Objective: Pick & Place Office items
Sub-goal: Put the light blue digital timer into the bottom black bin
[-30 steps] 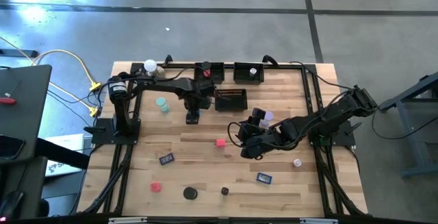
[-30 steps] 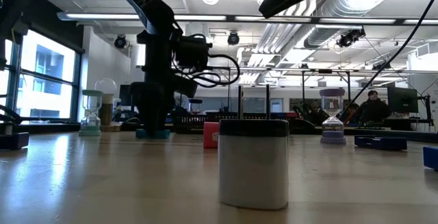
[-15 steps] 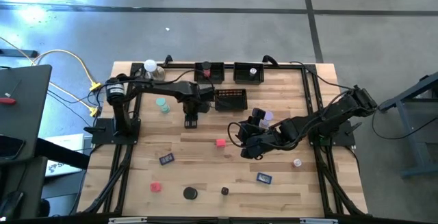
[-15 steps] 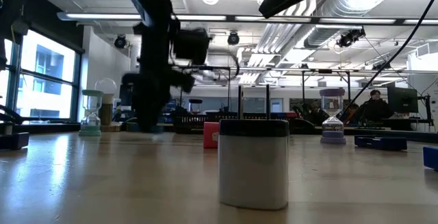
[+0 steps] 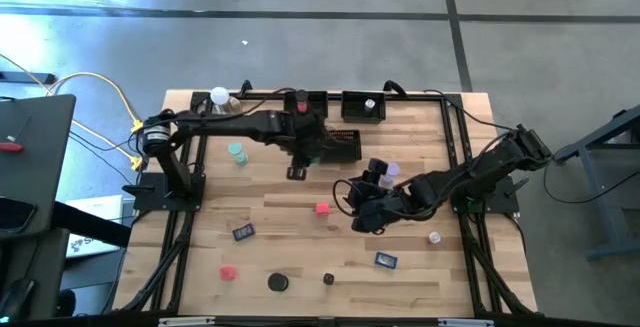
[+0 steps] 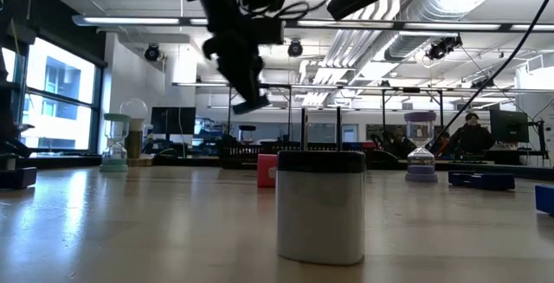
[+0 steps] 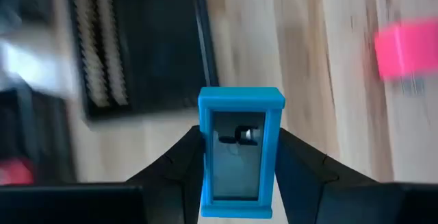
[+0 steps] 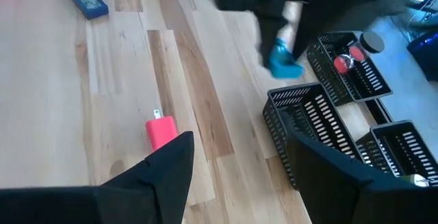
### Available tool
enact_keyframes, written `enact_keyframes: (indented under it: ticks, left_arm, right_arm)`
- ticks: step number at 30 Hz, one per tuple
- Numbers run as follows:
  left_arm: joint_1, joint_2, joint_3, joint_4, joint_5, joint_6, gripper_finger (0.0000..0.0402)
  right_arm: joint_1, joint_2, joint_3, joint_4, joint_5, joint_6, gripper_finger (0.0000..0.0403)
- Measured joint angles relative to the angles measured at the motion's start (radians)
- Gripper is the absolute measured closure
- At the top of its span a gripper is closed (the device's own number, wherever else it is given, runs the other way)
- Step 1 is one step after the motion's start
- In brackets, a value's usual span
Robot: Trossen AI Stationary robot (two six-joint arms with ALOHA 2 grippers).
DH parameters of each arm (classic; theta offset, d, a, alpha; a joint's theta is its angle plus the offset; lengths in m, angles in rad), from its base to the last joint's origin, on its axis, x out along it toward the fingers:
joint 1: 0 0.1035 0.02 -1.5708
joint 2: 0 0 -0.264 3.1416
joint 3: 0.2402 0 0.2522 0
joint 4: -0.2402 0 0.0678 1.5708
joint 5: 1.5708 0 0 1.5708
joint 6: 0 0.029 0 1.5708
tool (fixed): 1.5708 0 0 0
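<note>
My left gripper (image 7: 241, 176) is shut on a blue rectangular block (image 7: 241, 152) with a dark window. It hangs in the air near the black mesh tray (image 5: 340, 147) at the table's far middle, and the block (image 6: 249, 106) also shows in the low view. My right gripper (image 8: 239, 183) hovers open, holding nothing, right of centre above the table (image 5: 300, 257). A pink cube (image 5: 322, 208) lies just left of it. Other office items are on the wood: an upright teal-capped sand timer, two blue blocks (image 5: 243, 232) (image 5: 386, 260), a red cube (image 5: 228, 273) and a black disc (image 5: 277, 282). My left gripper pinches the blue block's two long sides (image 7: 205, 172) between its two fingers, on the half of the block nearer the wrist. The fingers (image 7: 179, 166) slant downward from the table's left. The block is lifted clear of the table and sticks out beyond the fingertips.
Two more mesh trays (image 5: 305, 104) (image 5: 363, 107) stand along the far edge. A white ball on a metal base (image 5: 220, 97) sits at the far left. A lavender piece (image 5: 388, 170) lies by the right arm. A white cylinder with a black top (image 6: 320, 205) stands close to the low camera.
My left gripper has risen from the table with the blue block, which had rested on the wood. It has swung toward the table's right, nearer the middle mesh tray, and has tipped as it went. The block now hangs clear of the table.
</note>
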Motion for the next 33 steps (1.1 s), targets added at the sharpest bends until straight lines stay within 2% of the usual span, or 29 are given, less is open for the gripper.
enact_keyframes:
  ticks: [6, 11, 25, 33]
  left_arm:
    - [0.035, 0.010, 0.003, 0.182, 0.008, 0.055, 0.0270]
    - [0.071, 0.042, 0.005, 0.310, 0.073, 0.059, 0.0270]
    - [0.131, 0.183, 0.005, 0.360, 0.085, 0.026, 0.0268]
    - [0.132, 0.198, 0.005, 0.365, 0.131, 0.056, 0.0226]
  right_arm:
    - [0.042, 0.000, 0.000, 0.004, 0.050, 0.002, 0.0182]
    - [0.050, 0.000, 0.000, 0.000, 0.063, 0.003, 0.0182]
    - [0.047, 0.000, 0.000, -0.010, 0.063, 0.003, 0.0182]
    - [0.047, 0.000, 0.000, -0.012, 0.063, 0.007, 0.0182]
